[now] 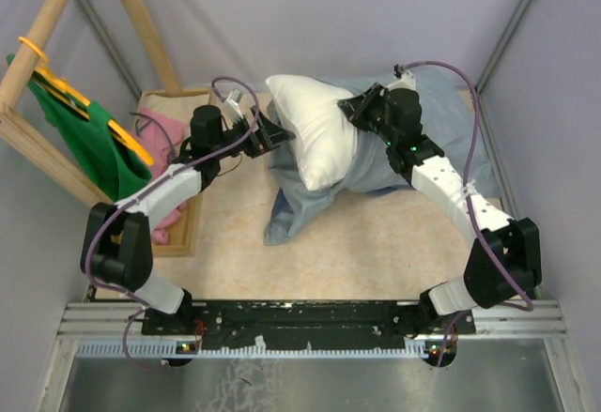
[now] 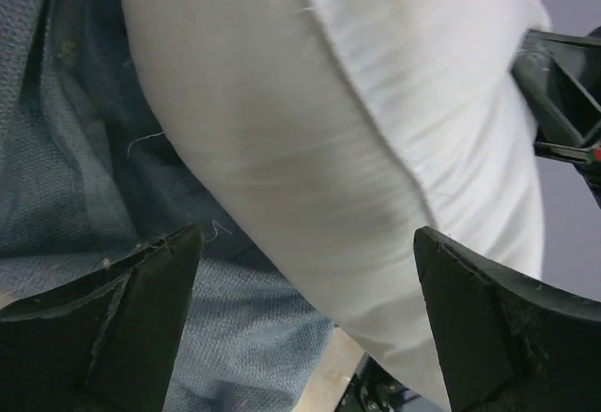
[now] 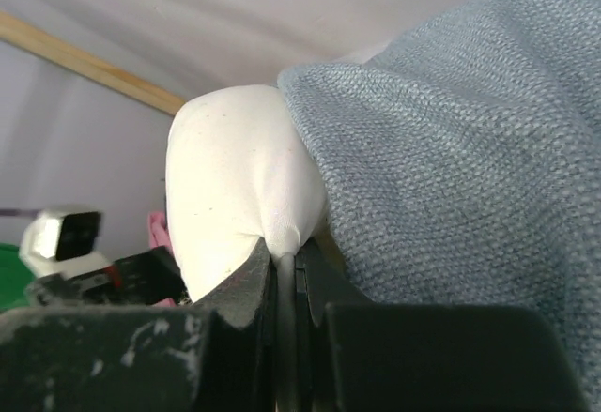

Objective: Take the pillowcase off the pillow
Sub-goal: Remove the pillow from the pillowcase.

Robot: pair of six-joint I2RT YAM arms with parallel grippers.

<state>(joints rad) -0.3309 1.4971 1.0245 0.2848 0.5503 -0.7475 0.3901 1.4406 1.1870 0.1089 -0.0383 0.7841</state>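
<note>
The white pillow point(image 1: 315, 130) is held up off the table, mostly out of the blue-grey pillowcase point(image 1: 300, 207), which trails under and behind it. My right gripper point(image 1: 354, 112) is shut on a pinch of the pillow's edge point(image 3: 230, 177), with pillowcase fabric point(image 3: 451, 149) draped over its right side. My left gripper point(image 1: 280, 137) is wide open at the pillow's left side. In the left wrist view its fingers point(image 2: 160, 290) straddle the pillow's lower bulge point(image 2: 357, 130) without touching it, above the pillowcase point(image 2: 56, 187). The right gripper point(image 2: 563, 102) shows at that view's right edge.
A wooden rack point(image 1: 141, 18) stands at the back left with a green cloth point(image 1: 84, 140) on a yellow hanger. A pink cloth point(image 1: 160, 135) lies in a wooden tray beside the left arm. Grey walls close in on three sides.
</note>
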